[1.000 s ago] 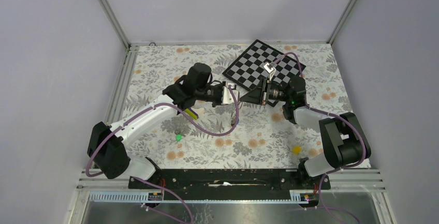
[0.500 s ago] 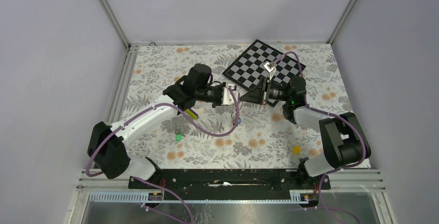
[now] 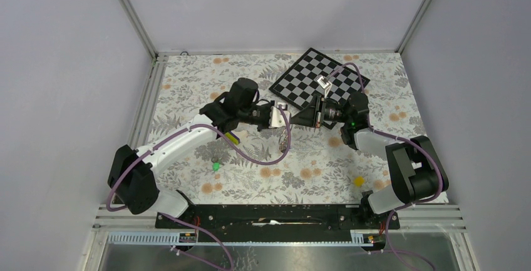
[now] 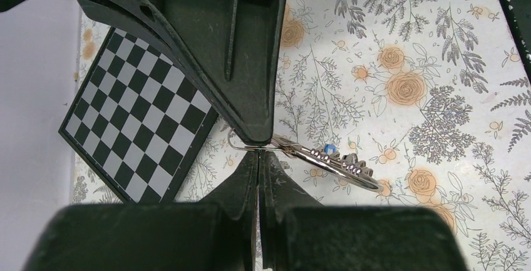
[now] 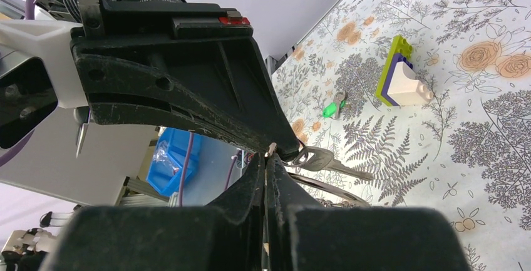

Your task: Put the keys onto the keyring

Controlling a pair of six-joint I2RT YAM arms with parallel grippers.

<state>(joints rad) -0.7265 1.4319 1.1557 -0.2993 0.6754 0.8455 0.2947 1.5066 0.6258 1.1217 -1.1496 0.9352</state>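
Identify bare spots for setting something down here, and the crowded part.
Bare: far-left cloth between checkerboard and side rail; near strip between green key and yellow cube. Crowded: centre, where left end effector and right end effector meet at keyring.

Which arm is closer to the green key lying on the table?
Left. Its forearm passes close beside the green key; the right arm is across the table.
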